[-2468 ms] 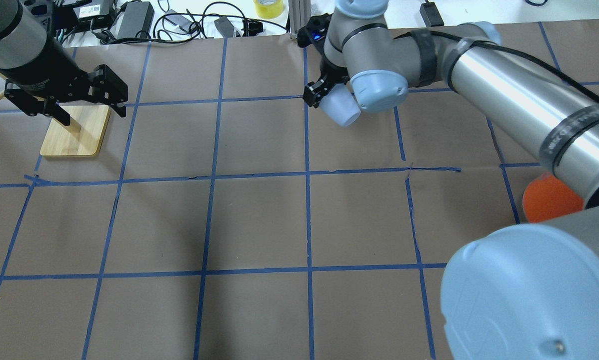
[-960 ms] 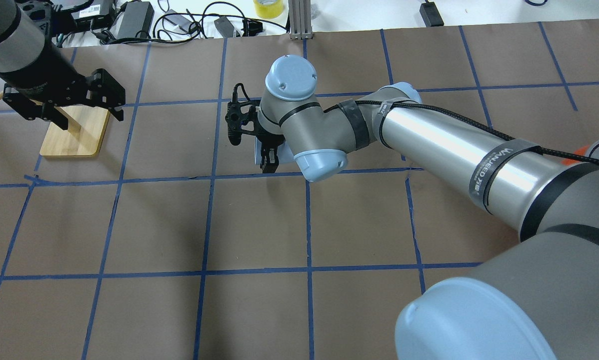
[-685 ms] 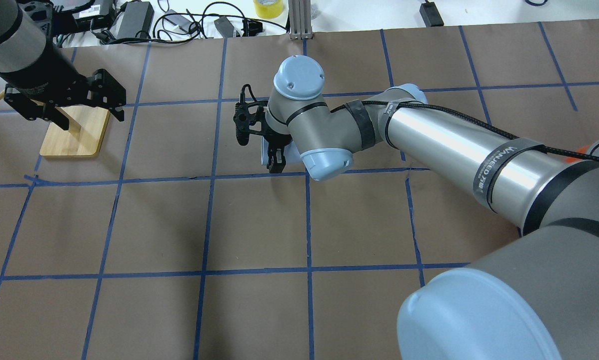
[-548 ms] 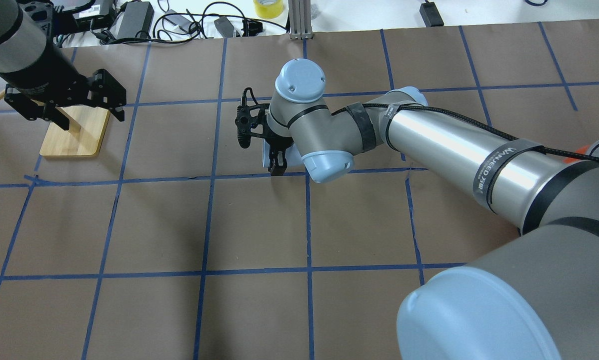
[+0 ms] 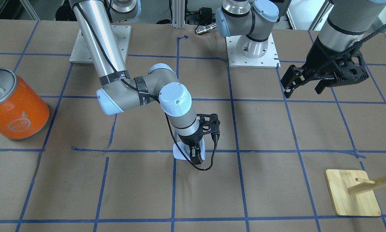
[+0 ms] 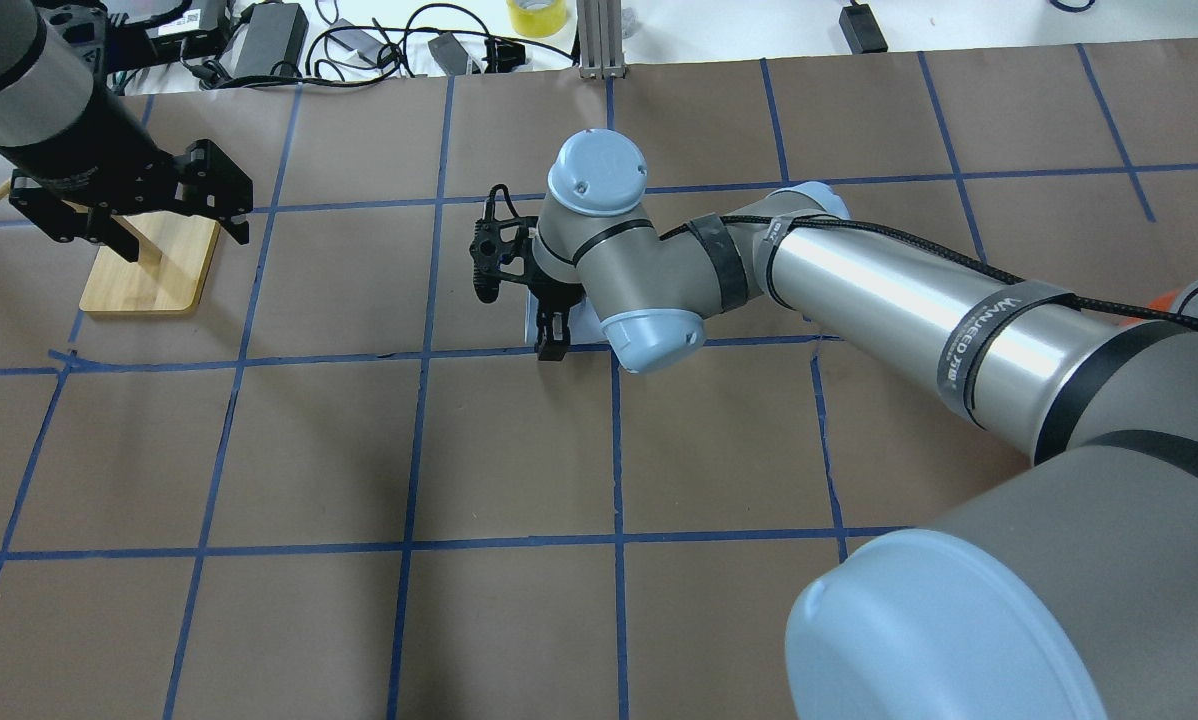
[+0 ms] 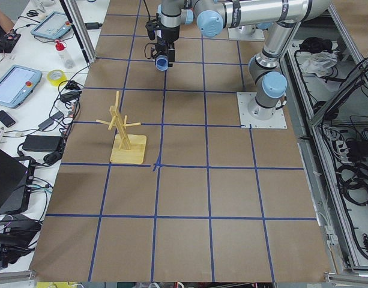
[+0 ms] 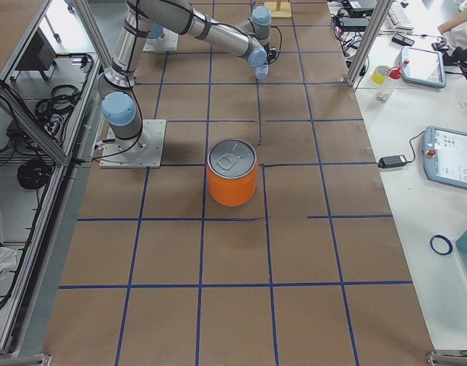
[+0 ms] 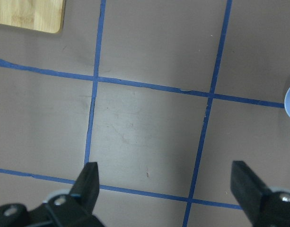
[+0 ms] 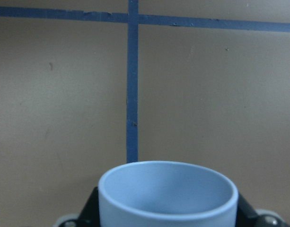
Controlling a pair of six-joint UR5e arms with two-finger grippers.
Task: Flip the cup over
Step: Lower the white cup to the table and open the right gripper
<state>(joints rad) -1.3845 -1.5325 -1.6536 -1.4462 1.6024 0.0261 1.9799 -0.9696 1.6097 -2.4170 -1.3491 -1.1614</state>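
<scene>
The cup (image 5: 179, 154) is a small pale blue tumbler held in my right gripper (image 5: 196, 158), which points down near the table's middle. The gripper is shut on it, a finger on each side. The right wrist view looks into the cup's open mouth (image 10: 167, 194), with brown paper and blue tape beyond. The cup also shows in the overhead view (image 6: 531, 318) beside the gripper (image 6: 549, 342). Whether the cup touches the table I cannot tell. My left gripper (image 6: 144, 215) is open and empty, high over bare table to the side of the wooden rack; its fingers (image 9: 88, 182) stand wide apart.
A wooden peg rack (image 5: 352, 193) stands on its board (image 6: 154, 265) off to the side of my left gripper. A big orange can (image 5: 12, 106) with a silver lid stands on the right arm's side (image 8: 233, 171). Cables and adapters (image 6: 269, 40) lie beyond the table's far edge.
My right arm has carried the cup from the far centre-right down to the table's middle and turned the wrist; in the last second it only shifted slightly. The left arm has not moved.
</scene>
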